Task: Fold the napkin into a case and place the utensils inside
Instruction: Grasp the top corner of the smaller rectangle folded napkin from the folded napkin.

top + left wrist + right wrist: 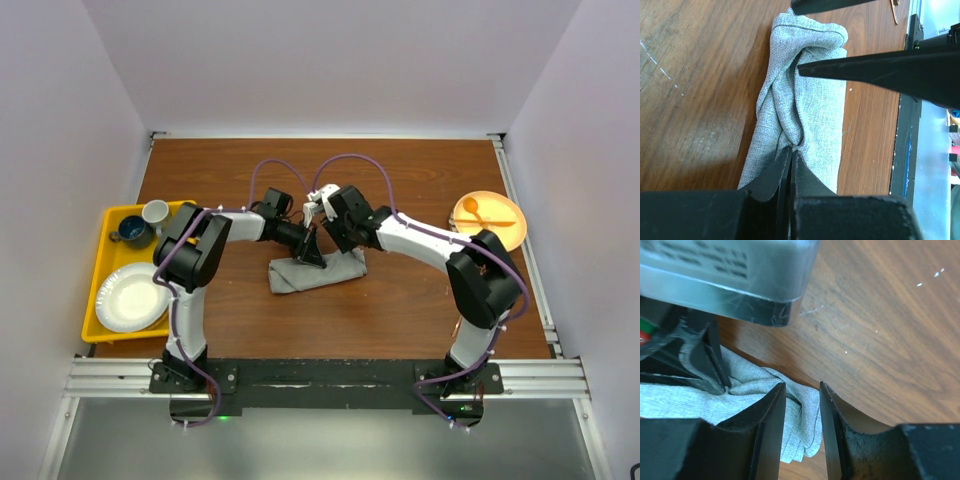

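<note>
Left tray [100,300], central napkin [318,272], right plate [489,220]

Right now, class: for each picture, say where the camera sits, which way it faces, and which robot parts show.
Top: above and behind the robot, looking down on the table; left arm and right arm show.
Left wrist: on the left arm, facing along the napkin; left claw pinches it.
Right wrist: facing down at the napkin's end; right claw open.
Shared: both wrist views show the napkin and the other claw.
</note>
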You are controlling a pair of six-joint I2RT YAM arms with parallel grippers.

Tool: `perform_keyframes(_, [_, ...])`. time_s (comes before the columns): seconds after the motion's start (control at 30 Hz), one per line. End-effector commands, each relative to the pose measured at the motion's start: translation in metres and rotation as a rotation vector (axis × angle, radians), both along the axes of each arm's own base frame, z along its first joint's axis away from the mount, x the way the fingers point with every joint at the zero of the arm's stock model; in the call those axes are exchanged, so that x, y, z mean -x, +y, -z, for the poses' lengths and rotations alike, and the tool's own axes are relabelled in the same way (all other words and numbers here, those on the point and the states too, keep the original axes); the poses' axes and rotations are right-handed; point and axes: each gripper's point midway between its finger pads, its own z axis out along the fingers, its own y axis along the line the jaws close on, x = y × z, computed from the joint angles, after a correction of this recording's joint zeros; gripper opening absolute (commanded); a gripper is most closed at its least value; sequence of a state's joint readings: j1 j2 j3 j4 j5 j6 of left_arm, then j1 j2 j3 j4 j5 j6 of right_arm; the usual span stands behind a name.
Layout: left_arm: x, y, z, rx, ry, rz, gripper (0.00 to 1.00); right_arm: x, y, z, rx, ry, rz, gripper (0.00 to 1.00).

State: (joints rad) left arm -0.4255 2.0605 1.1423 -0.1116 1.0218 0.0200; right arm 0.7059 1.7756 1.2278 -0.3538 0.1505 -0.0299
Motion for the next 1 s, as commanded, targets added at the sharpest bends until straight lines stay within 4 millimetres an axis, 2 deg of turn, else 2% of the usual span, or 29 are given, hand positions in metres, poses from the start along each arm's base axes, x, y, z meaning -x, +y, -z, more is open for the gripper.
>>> perform_keyframes(0.0, [-0.002, 0.016, 0.033, -0.112, 0.013, -0.042, 0.0, 0.003, -0.008, 0.004, 0.043, -0.009, -0.005, 0.38])
perform_keyframes(0.1, [-0.004, 0.015, 0.033, -0.113, 0.012, -0.042, 0.0, 0.003, -0.012, 0.011, 0.064, -0.013, -0.01, 0.36])
perform_keyframes(0.23, [-0.006, 0.014, 0.034, -0.114, 0.019, -0.052, 0.0, 0.005, -0.018, 0.021, 0.093, -0.013, -0.017, 0.28])
perform_keyframes(0.37, [-0.007, 0.015, 0.037, -0.12, 0.027, -0.06, 0.0, 0.005, -0.025, 0.026, 0.132, -0.034, -0.023, 0.15])
perform_keyframes(0.47, [-0.008, 0.016, 0.039, -0.127, 0.032, -0.066, 0.0, 0.008, -0.029, 0.031, 0.161, -0.039, -0.038, 0.09])
perform_keyframes(0.57, [-0.009, 0.017, 0.041, -0.136, 0.042, -0.078, 0.0, 0.013, -0.027, 0.032, 0.166, -0.051, -0.064, 0.0])
perform_keyframes(0.73, [-0.009, 0.018, 0.047, -0.157, 0.061, -0.093, 0.0, 0.019, -0.014, 0.019, 0.16, -0.093, -0.106, 0.01])
perform_keyframes(0.8, [-0.009, 0.018, 0.048, -0.167, 0.085, -0.105, 0.0, 0.018, -0.01, 0.012, 0.158, -0.125, -0.119, 0.11])
perform_keyframes(0.83, [-0.008, 0.019, 0.05, -0.171, 0.093, -0.105, 0.0, 0.021, -0.007, 0.01, 0.161, -0.132, -0.128, 0.21])
perform_keyframes(0.9, [-0.007, 0.02, 0.051, -0.178, 0.095, -0.108, 0.0, 0.02, -0.01, 0.003, 0.168, -0.147, -0.112, 0.23])
perform_keyframes(0.97, [-0.007, 0.02, 0.051, -0.178, 0.096, -0.108, 0.0, 0.018, -0.012, -0.004, 0.173, -0.159, -0.1, 0.3])
